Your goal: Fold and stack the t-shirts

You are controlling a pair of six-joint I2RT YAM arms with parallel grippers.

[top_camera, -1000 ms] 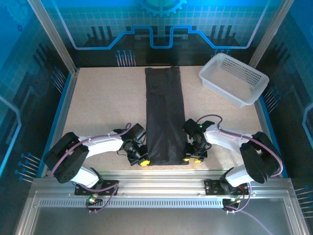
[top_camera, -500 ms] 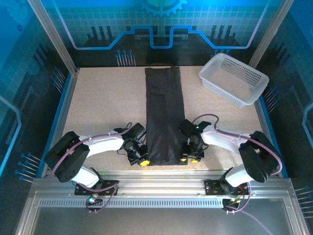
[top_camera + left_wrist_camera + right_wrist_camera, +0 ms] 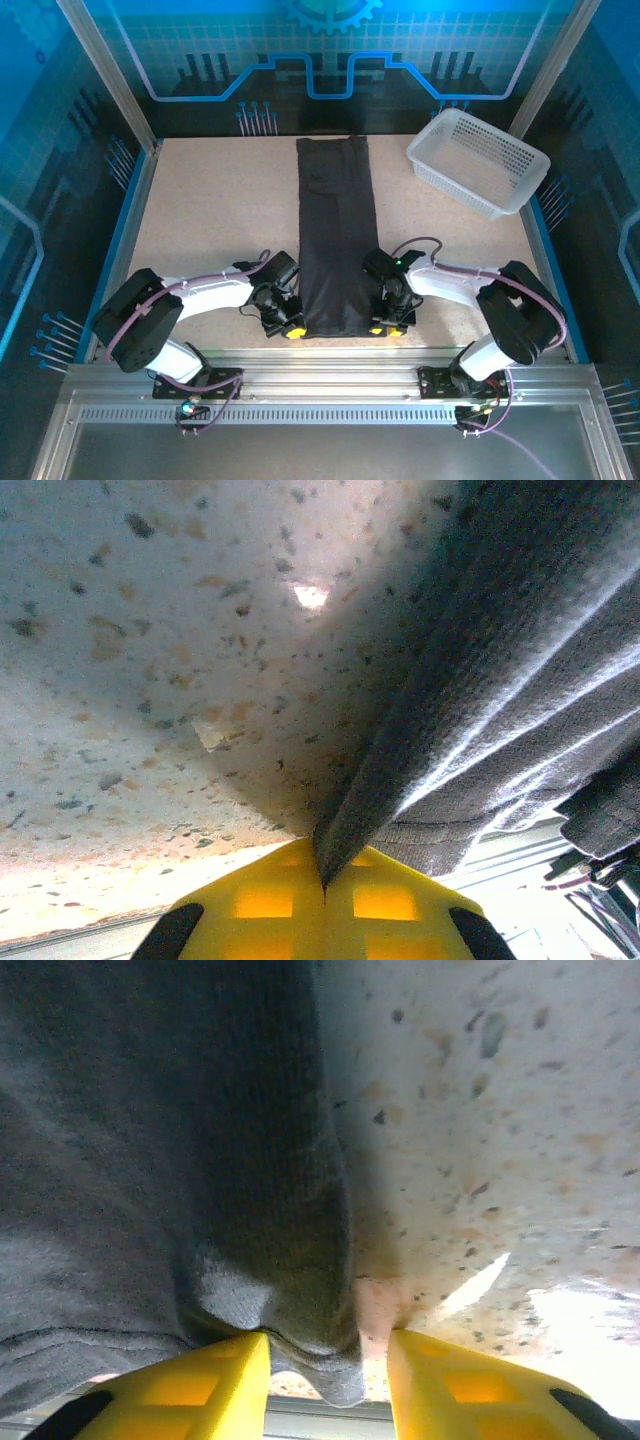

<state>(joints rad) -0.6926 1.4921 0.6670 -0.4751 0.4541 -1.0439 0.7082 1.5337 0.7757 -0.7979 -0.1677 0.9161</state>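
Lying flat down the middle of the table [image 3: 215,215], the t-shirt [image 3: 337,235] is a plain charcoal-black garment folded into one long, narrow strip. It runs from near the back wall to the near edge, between the two arms. The cloth is soft and matte, without print, and a few shallow creases cross its upper half. Up close the fabric shows a fine ribbed knit, greying where light catches it.

The left gripper [image 3: 292,330] sits at the strip's near left corner. From its wrist camera, the yellow plastic fingers [image 3: 260,900] press together with a thin raised edge of the cloth pinched between them.

The right gripper [image 3: 385,327] sits at the near right corner. Its yellow fingers [image 3: 200,1380] stand apart, a rounded fold of the hem lying between them; the fold touches one finger and leaves a gap beside the other.

The tabletop is pale, speckled, stone-like board. A white perforated plastic basket [image 3: 478,160] rests at the far right corner, well apart from the shirt.
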